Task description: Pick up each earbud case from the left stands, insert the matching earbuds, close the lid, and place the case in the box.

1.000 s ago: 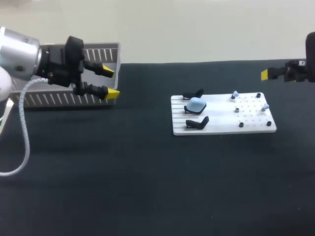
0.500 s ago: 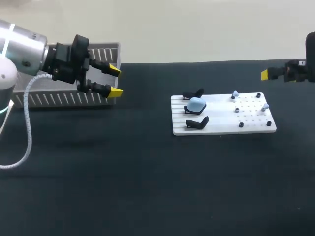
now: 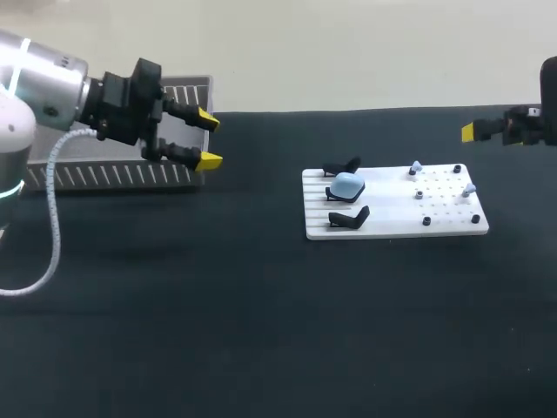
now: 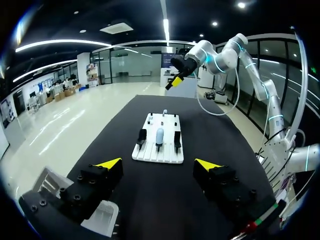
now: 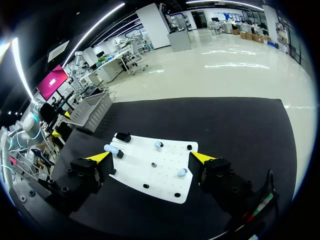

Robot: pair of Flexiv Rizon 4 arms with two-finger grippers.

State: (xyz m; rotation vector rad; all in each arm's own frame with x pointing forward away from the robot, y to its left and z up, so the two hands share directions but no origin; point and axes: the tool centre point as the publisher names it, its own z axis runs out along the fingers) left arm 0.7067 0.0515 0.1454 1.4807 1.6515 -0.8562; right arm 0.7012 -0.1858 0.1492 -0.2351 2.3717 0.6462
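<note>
- Earbud case (image 3: 347,184), light blue, is being cradled on the middle one of three black stands (image 3: 349,218) at the left end of a white board (image 3: 392,226). The board is lying on the black table (image 3: 261,313).
- Two light-blue earbuds (image 3: 415,166) are being carried on the right half of the same board, well apart from the case.
- The left gripper (image 3: 209,140) is being held above the table's far left, by the right end of the grey slatted box (image 3: 104,177). Its fingers are spread wide and nothing is being gripped. In its wrist view the left gripper (image 4: 158,164) is being pointed along the table towards the board (image 4: 165,155) and the case (image 4: 159,135), both well ahead of it.
- The right gripper (image 3: 487,129) is being held at the far right, off beyond the board's right end. In its wrist view the right gripper (image 5: 150,157) is being shown with its fingers wide apart and nothing between them. The board (image 5: 160,175) and the case (image 5: 111,148) are lying ahead of it, untouched.
</note>
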